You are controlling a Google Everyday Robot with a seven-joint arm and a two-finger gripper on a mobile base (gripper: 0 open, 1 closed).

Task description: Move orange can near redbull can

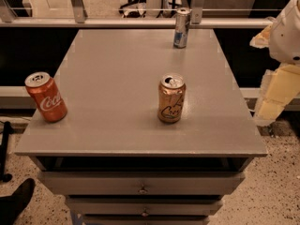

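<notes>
Starting at the gripper [272, 104]: parked off the right side of the table [117, 69], out past the edge, not touching any can. Open or clenched? Wide open.

Plenty to mess up, judging from this. Coming in from way out there means crossing a good stretch of tabletop toward the orange can [171, 100]. Easy to arrive a bit high or off-centre, clip that tall upright body and tip it over. Same story with a grab too near the rim: likely to slip or twist out on the lift.

Then the carry toward the redbull can [182, 28]. Skinny, standing right by the far edge, so easy to nudge on the set-down and knock over, or shove off the back. Better to leave a small gap than crowd it. Also worth not mixing up targets, with the coke can [46, 97] sharing the orange one's shape.

Positions, working outward from the gripper:
- Orange can: off to its left, well apart, upright, around the middle of the table and a bit toward the near edge.
- Redbull can: further back and to the left of the gripper, also well apart, nearly straight behind the orange can.
- Coke can: farthest off, way left past the orange can, by the opposite edge.
</notes>
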